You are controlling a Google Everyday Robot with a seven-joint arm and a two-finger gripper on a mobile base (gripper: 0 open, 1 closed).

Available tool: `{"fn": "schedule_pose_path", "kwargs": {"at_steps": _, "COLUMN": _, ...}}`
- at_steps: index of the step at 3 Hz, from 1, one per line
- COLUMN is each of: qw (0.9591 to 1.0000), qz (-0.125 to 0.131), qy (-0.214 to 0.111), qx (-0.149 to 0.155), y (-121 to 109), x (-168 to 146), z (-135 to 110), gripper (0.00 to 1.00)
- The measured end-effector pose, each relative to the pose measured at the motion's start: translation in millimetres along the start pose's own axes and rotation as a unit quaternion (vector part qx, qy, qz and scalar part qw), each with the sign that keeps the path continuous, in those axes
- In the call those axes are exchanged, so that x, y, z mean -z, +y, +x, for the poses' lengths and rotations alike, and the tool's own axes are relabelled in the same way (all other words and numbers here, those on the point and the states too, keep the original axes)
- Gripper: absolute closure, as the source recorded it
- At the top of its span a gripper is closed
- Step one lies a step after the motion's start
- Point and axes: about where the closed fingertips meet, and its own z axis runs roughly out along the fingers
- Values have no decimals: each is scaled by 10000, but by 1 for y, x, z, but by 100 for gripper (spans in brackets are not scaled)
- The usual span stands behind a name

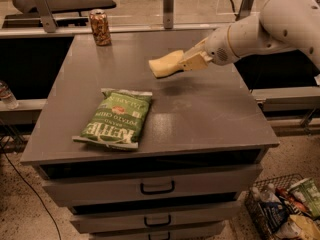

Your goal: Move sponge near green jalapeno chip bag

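Now gripper (189, 61), upper mid-right of frame, clamps sponge (164, 65); green jalapeno chip bag (116, 119) lies lower-left of it, w/ long axis near-vertical in frame.

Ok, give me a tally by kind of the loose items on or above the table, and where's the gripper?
1 sponge, clamped in the gripper above the table, rear right.
1 green jalapeno chip bag, flat at front left.
1 can, upright at back left.
Total: 3.
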Motion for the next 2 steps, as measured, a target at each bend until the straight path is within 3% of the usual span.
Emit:
{"fn": "schedule_pose_path", "kwargs": {"at_steps": 1, "qw": 9999, "qz": -88, "qy": 81, "qx": 67, "y": 18, "x": 5, "z": 23, "gripper": 100}}
{"fn": "schedule_pose_path", "kwargs": {"at_steps": 2, "qw": 9996, "qz": -163, "qy": 170, "qx": 181, "y": 27, "x": 9, "z": 41, "gripper": 84}}
